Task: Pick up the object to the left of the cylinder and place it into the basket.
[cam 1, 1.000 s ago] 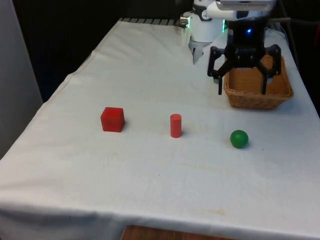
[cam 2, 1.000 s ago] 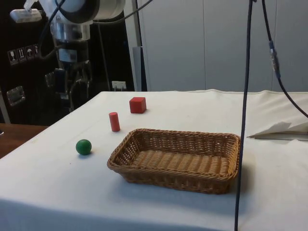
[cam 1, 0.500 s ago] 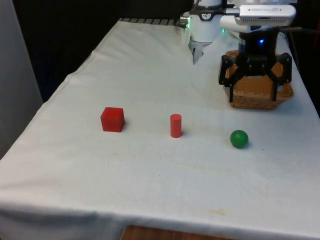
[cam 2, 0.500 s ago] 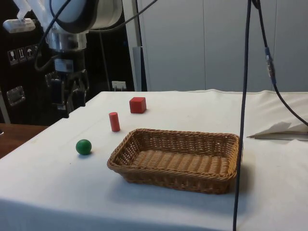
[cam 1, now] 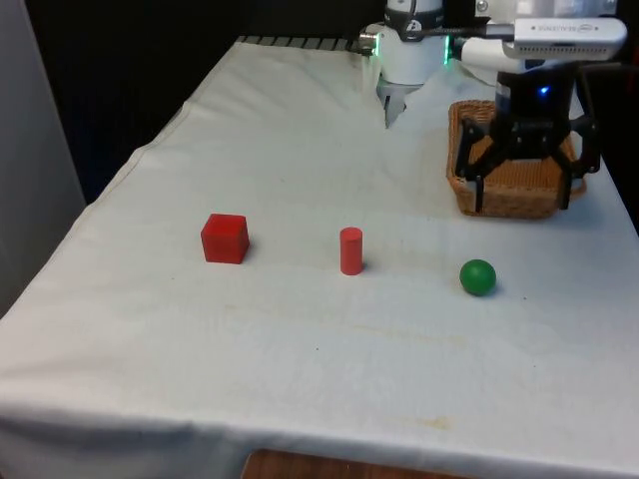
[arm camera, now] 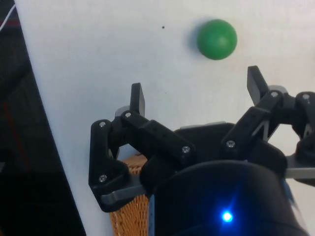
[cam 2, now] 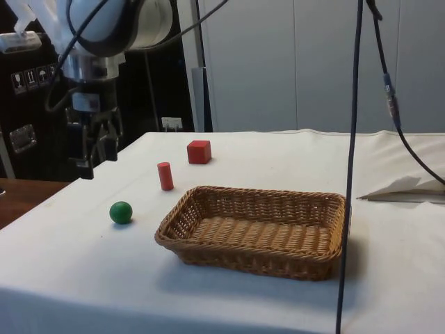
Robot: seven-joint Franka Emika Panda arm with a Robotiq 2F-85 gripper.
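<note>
Front view: black two-finger gripper (cam 1: 522,197) hangs at upper right of frame, fingers spread wide w/ nothing between them, in front of the near edge of the wicker basket (cam 1: 504,192). Basket: shallow, rectangular, woven tan cane w/ braided rim; interior bare in side view (cam 2: 259,235), where it sits at centre-right of frame.

Red cube (cam 1: 225,239): matte, sharp-edged, resting on the cloth left of centre in front view, untouched, well apart from gripper. In side view the cube (cam 2: 199,152) lies upper centre, beyond the cylinder.

Red cylinder (cam 1: 350,250): short, upright, smooth, at frame centre in front view, between cube and ball; in side view (cam 2: 165,176) just left of the basket's far corner.

Green ball (cam 1: 477,276): smooth sphere, right of centre in front view, near the basket but apart from it. Side view: ball (cam 2: 121,212) at left-centre, w/ gripper (cam 2: 89,161) hanging above and to its left, clear of the cloth. Wrist view: ball (arm camera: 217,39) lies on bare cloth beyond the fingertips (arm camera: 138,98), not between them; gripper (arm camera: 196,93) open, empty.

Table cloth (cam 1: 300,339): white fabric, lightly creased, faint yellowish stains near the lower centre of front view. No legible writing on any object.
</note>
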